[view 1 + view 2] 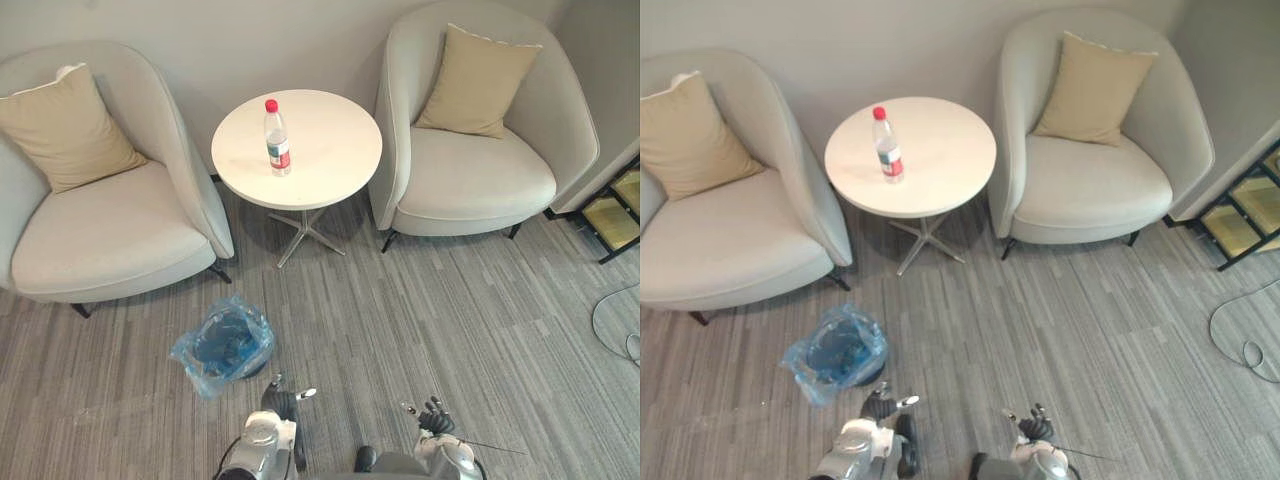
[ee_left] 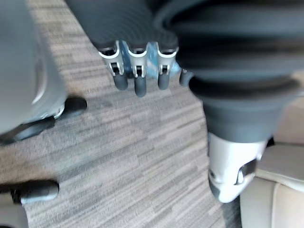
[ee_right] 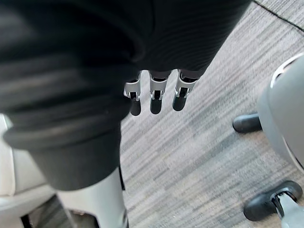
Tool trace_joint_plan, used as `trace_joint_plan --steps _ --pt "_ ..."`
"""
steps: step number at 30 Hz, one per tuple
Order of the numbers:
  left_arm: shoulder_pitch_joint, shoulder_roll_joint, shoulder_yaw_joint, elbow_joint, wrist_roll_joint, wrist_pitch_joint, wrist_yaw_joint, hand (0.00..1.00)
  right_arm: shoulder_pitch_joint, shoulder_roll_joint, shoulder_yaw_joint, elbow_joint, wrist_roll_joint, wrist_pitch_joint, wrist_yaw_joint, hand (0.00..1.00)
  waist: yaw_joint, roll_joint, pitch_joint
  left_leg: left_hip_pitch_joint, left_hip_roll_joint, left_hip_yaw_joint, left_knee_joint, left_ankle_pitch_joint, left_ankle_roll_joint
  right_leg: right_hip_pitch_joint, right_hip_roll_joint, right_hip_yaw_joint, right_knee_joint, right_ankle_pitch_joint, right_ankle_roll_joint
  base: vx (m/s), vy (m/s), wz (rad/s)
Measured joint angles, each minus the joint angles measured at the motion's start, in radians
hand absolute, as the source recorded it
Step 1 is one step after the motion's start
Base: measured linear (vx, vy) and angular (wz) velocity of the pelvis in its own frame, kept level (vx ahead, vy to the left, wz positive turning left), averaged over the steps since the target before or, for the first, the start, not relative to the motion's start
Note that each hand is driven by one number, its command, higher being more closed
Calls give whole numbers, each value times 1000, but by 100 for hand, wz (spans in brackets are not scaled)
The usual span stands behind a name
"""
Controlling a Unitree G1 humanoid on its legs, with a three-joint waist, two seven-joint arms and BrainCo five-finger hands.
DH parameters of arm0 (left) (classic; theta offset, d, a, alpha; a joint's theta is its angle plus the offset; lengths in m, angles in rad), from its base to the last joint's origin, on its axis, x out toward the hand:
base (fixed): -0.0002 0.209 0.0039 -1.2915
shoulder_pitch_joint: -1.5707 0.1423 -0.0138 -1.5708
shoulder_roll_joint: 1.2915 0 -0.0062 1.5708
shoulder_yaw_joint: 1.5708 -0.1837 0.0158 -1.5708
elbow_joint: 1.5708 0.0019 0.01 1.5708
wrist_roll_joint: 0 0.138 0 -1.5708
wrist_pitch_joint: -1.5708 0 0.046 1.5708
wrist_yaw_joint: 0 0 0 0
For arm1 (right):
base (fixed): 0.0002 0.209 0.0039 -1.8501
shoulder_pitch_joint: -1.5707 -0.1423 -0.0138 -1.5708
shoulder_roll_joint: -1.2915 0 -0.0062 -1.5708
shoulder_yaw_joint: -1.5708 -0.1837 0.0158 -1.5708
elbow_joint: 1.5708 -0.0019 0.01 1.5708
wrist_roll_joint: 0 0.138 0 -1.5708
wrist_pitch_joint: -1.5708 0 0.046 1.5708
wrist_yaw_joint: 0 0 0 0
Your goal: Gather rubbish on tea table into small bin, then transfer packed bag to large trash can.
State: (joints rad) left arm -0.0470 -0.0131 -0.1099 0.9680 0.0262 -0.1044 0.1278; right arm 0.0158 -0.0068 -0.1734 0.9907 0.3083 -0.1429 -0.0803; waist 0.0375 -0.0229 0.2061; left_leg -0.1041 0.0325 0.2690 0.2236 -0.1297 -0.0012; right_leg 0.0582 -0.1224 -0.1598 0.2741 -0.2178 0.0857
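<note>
Bottom edge of the head views: left hand (image 1: 281, 402) at lower centre-left and right hand (image 1: 433, 417) at lower centre-right, both low over grey striped carpet. Both hang loose and empty; the left wrist view shows relaxed fingers (image 2: 137, 80) with nothing in them, and the right wrist view shows the same for its fingers (image 3: 154, 97). Small bin (image 1: 224, 342) sits on the floor just up-left of the left hand. It is round and lined with a crinkly, translucent blue plastic bag with a ruffled rim. Further up-frame is the tea table (image 1: 335, 150), with a round, smooth white top on a thin metal cross foot. The one piece of rubbish is a bottle (image 1: 277, 137) of clear plastic with a red cap and red label, upright with its long axis vertical, left of the tabletop's centre. It lies well up-frame of both hands, roughly in line above the left hand, so the left arm looks nearer, and the bin is on that side too. Flanking the table are a left armchair (image 1: 110, 235) and a right armchair (image 1: 480, 175), both curved tubs in pale fabric, each with a tan cushion.
</note>
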Motion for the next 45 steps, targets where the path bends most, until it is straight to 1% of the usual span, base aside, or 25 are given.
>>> trace_joint_plan --steps 1,3,4,7,9,10,12,13,14,15,16,17,19,20,21,24,25,28,29,30,31,32,35,40,45 --pt "9 0 -1 6 0 0 -1 0 -2 -3 3 7 -8 0 1 0 2 5 -2 25 -6 5 -9 -23 3 -36 -10 21 111 -9 15 244 183 -27" --pt "24 14 -35 18 0 2 -2 0 4 -5 13 -7 -32 -3 4 0 -7 -6 -9 97 -38 -8 -19 -70 16 -174 -62 53 472 -2 41 314 159 17" --pt "24 27 -48 25 0 3 -3 0 8 -3 20 -11 -33 -3 7 0 -15 -13 -14 128 -48 -24 -13 -86 14 -227 -77 56 591 -34 35 347 68 55" --pt "19 41 -45 26 0 2 1 0 11 -4 20 -15 -32 -4 16 0 -32 -11 -19 191 -36 -82 -37 -99 16 -279 -71 -22 551 -87 5 343 -8 66" --pt "12 37 -45 26 0 2 2 0 -2 -23 20 -19 -32 -5 21 0 -39 20 -10 217 6 -114 -59 -98 14 -320 -29 -48 403 -92 -11 450 -115 61" --pt "6 37 -45 27 0 1 2 0 -6 -39 20 -28 -32 -6 20 0 -42 43 0 230 40 -143 -68 -98 9 -344 6 -26 248 -48 -16 365 -157 52" --pt "3 40 -42 28 0 1 3 0 -6 -45 20 -28 -32 -5 20 0 -46 46 3 239 56 -160 -68 -97 -11 -353 24 19 106 38 -14 356 -204 52" --pt "3 40 -36 36 0 1 3 0 2 -46 20 -26 -32 -4 19 0 -47 39 0 259 63 -177 -69 -109 -46 -348 31 67 -25 138 -16 452 -279 53" --pt "5 42 -31 46 0 1 3 0 10 -44 21 -19 -33 -4 20 0 -47 17 -8 283 60 -188 -70 -129 -79 -330 25 99 -106 236 -17 564 -390 47" --pt "2 30 -15 70 0 2 3 0 1 -56 20 -5 -34 -2 21 0 -46 48 -5 309 88 -211 -70 -151 -110 -335 46 91 -50 308 -42 370 -273 26" --pt "4 25 -8 71 0 0 1 0 -10 -67 20 5 -34 -2 21 0 -46 63 -6 312 111 -215 -66 -143 -121 -339 56 83 -24 288 -53 414 -338 30" --pt "2 13 1 78 1 -1 2 0 -10 -79 19 10 -33 0 21 0 -52 72 -7 316 126 -239 -41 -126 -140 -337 65 61 34 218 -71 367 -313 37" --pt "0 -4 46 84 2 -5 2 0 3 -73 18 9 -33 0 21 0 -53 75 -7 285 160 -267 80 -106 -166 -299 84 24 67 157 -101 398 -390 45" --pt "0 -15 71 82 2 -9 -1 0 13 -72 17 7 -33 0 21 0 -52 69 -5 219 178 -286 242 -76 -171 -255 93 4 51 137 -116 308 -344 44" --pt "6 -24 87 80 1 -12 -2 0 23 -65 20 6 -33 0 21 0 -46 64 -1 156 200 -279 397 -56 -163 -199 102 -8 12 125 -127 176 -211 38" --pt "29 -31 92 33 0 -18 -4 0 43 -59 19 2 -30 -1 21 0 -35 53 1 63 227 -152 511 -90 -134 -79 110 -30 -73 116 -135 206 -166 18" --pt "30 -32 90 25 0 -19 -5 0 44 -58 19 2 -30 0 21 0 -32 53 1 44 222 -124 494 -103 -128 -63 107 -30 -85 115 -133 142 -72 5" --pt "32 -32 88 25 0 -17 -4 0 45 -59 15 2 -28 -4 20 0 -31 58 -3 10 145 -91 221 -99 -111 -37 91 -25 -104 110 -114 139 31 -4" --pt "32 -31 80 26 0 -16 -4 0 47 -62 10 3 -27 -4 20 0 -31 68 -8 19 107 -116 53 -24 -109 -36 93 -21 -100 103 -100 193 118 -14" --pt "30 -23 77 28 1 -18 -4 0 46 -64 6 9 -27 0 19 0 -24 60 -12 43 81 -123 10 34 -83 -31 95 12 -96 102 -87 200 101 -13" --pt "31 -17 73 32 0 -18 -4 0 48 -58 9 8 -26 -1 19 0 -23 48 -18 64 63 -122 -26 44 -76 -25 88 26 -111 106 -76 213 104 -16" --pt "23 -1 73 47 1 -17 -4 0 48 -45 11 9 -27 0 20 0 -24 30 -22 82 48 -114 -55 50 -67 -22 73 39 -114 98 -62 160 74 -4" --pt "27 15 74 66 10 -13 -5 0 53 -33 12 8 -29 -1 20 0 -27 10 -34 136 15 -92 -113 55 -55 -11 42 64 -96 78 -41 174 120 -12" --pt "31 35 34 90 11 -12 -6 0 65 -34 19 11 -30 -1 22 0 -28 11 -57 184 -25 -112 -178 69 -36 11 19 64 -107 55 -31 74 62 8" --pt "31 40 31 108 11 -12 -4 0 63 -35 19 24 -30 -1 20 0 -29 13 -69 193 -25 -122 -214 88 -34 13 26 64 -124 56 -34 12 0 4"
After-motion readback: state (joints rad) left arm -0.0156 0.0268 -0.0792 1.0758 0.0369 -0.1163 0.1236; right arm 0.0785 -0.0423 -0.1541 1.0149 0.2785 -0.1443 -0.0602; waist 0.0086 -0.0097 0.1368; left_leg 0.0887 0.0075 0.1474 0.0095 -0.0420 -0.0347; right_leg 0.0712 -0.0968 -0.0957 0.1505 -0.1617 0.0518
